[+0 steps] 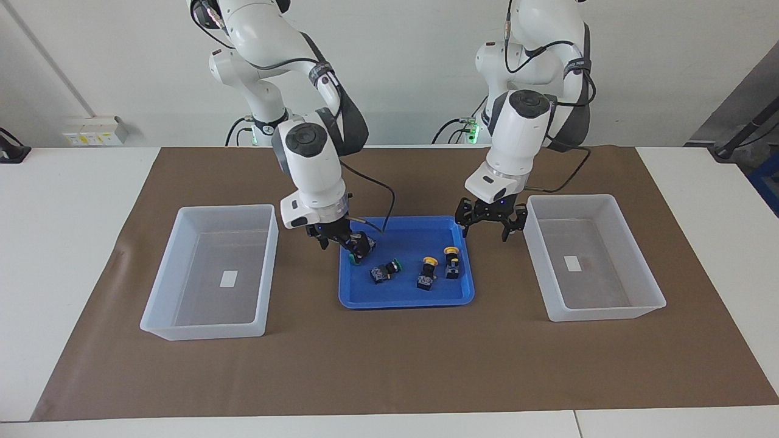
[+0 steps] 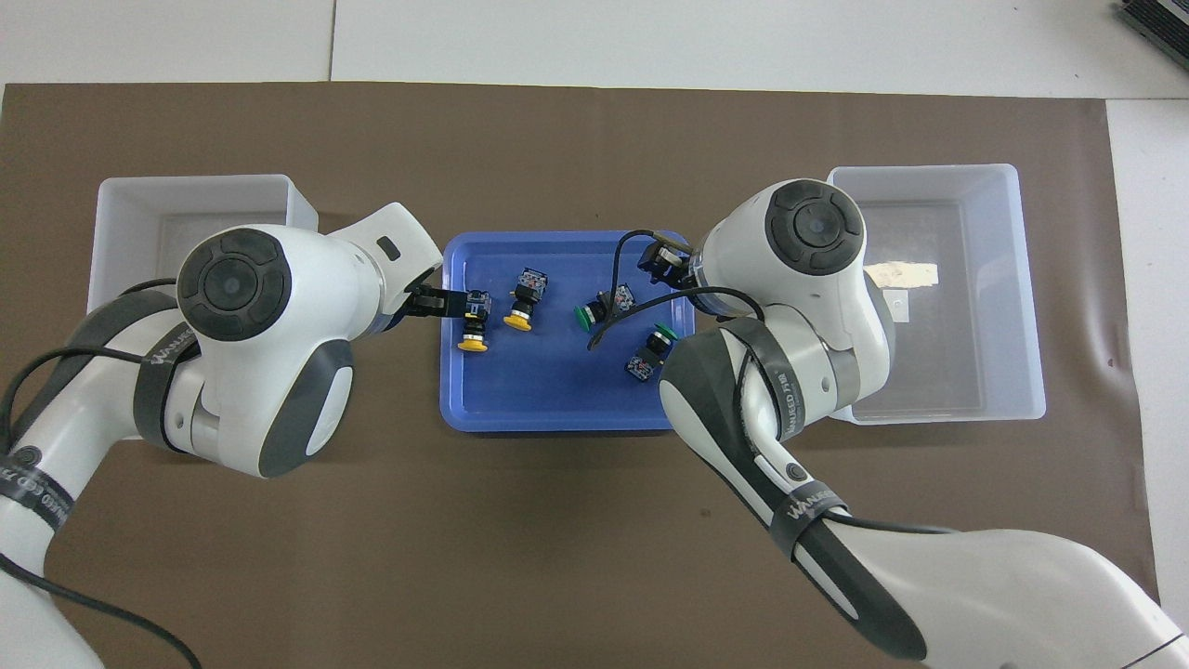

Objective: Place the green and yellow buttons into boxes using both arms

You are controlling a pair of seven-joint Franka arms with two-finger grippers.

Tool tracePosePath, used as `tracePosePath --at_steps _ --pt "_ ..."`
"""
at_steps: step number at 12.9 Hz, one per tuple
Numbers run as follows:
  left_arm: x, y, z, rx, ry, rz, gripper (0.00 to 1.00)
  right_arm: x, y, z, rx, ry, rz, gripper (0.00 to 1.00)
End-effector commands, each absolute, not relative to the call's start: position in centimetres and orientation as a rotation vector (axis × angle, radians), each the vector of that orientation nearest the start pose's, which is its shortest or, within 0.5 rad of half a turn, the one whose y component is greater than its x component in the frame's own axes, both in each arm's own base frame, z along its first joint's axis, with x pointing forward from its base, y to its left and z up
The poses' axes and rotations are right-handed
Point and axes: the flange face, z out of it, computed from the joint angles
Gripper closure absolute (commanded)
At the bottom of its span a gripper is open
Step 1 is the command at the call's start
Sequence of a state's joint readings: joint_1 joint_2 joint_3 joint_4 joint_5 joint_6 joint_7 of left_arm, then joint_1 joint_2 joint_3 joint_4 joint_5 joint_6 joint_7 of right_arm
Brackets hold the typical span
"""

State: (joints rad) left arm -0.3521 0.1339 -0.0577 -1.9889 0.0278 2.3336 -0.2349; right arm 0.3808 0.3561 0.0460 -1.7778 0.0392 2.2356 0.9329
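Four buttons lie in a shallow blue tray [image 1: 401,293] [image 2: 557,400]. Two are yellow [image 1: 428,272] [image 1: 451,262] [image 2: 473,327] [image 2: 523,303] and two are green [image 1: 386,271] [image 2: 602,308]. My right gripper [image 1: 348,243] is above the tray, over the second green button [image 1: 359,250] [image 2: 652,349], at the right arm's end; from overhead the arm hides it. My left gripper [image 1: 490,227] [image 2: 446,303] is open and empty above the tray's edge at the left arm's end, by the yellow buttons. Two translucent boxes [image 1: 225,208] [image 1: 569,198] [image 2: 929,169] [image 2: 195,179] flank the tray, with only a white label inside.
Everything stands on a brown mat [image 1: 389,365] over a white table. Green lights [image 1: 471,131] glow at the arms' bases by the wall. A socket box [image 1: 91,131] is fixed to the wall near the right arm's end.
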Motion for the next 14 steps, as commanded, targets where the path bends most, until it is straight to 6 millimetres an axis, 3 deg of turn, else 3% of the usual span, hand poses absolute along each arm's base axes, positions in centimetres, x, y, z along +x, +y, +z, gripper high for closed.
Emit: tracePosePath --at_steps 1,4,6,12,14 --pt "55.9 -26.4 38.2 -3.180 0.252 -0.356 0.05 57.8 28.7 35.1 -2.894 0.907 -0.035 0.00" --pt "56.9 -26.8 35.6 -3.178 0.243 -0.331 0.17 57.0 31.2 32.4 -2.867 0.992 -0.020 0.00" --pt "57.8 -27.3 34.2 -3.177 0.236 -0.341 0.24 56.1 31.0 31.1 -2.885 0.999 0.007 0.00" --pt "57.2 -29.0 32.1 -3.189 0.227 -0.354 0.29 54.8 31.7 30.8 -2.915 0.992 0.045 0.00" --pt "56.9 -29.0 31.5 -3.186 0.232 -0.340 0.29 54.7 31.5 30.5 -2.911 0.992 0.040 0.14"
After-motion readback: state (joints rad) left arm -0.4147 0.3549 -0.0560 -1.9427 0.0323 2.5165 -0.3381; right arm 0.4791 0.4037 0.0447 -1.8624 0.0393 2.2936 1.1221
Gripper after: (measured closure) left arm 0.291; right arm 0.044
